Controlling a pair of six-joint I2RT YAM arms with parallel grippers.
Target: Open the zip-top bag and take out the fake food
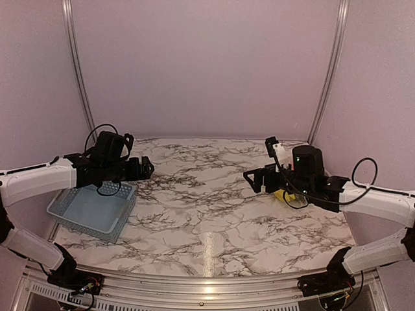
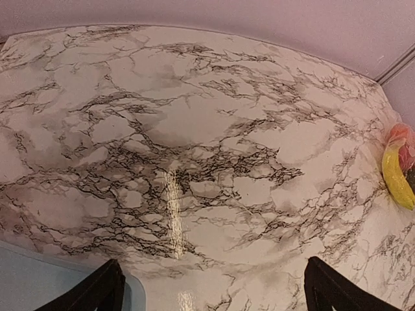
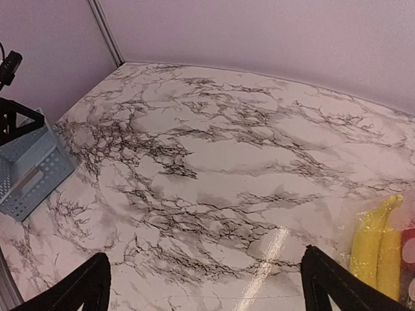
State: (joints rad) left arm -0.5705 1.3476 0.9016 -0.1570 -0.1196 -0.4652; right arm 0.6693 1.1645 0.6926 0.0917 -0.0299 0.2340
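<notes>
Marble table (image 1: pixel 194 214) carries a yellow banana (image 3: pixel 368 243) beside the right tool (image 1: pixel 255 179)

Light blue slatted plastic basket (image 1: pixel 81 223) at the left side of a white marble-pattern table (image 1: pixel 214 214) with dark veining. Pale lilac walls (image 1: pixel 207 65) behind, two aluminium posts (image 1: pixel 78 78) rising at the back corners. Glare streak (image 1: pixel 207 249) near the table's front edge.
</notes>
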